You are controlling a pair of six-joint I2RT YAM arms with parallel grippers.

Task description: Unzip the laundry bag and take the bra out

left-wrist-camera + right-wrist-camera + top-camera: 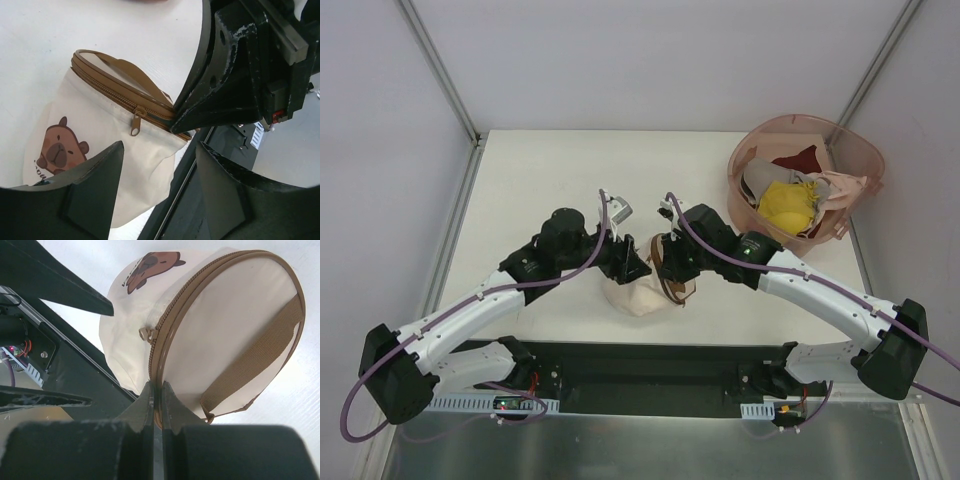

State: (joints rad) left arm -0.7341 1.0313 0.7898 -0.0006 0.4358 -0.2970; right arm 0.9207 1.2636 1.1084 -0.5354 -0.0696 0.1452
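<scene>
The laundry bag (638,293) is a cream pouch with brown zipper trim and a capybara print, lying near the table's front edge between both grippers. My right gripper (667,262) is shut on the bag's brown zippered rim (156,386), beside its round base and brown strap (260,347). The zipper looks closed, with its pull (145,333) hanging just ahead of the right fingers. My left gripper (159,150) is open and empty, its fingers over the bag's cream side (100,125), close to the zipper pull (135,123). The bra is hidden.
A large pink translucent basket (850,150) stands at the back right, holding a yellow garment (785,205), a dark red cloth (800,160) and other clothes. The black base rail (650,365) runs just in front of the bag at the table's near edge.
</scene>
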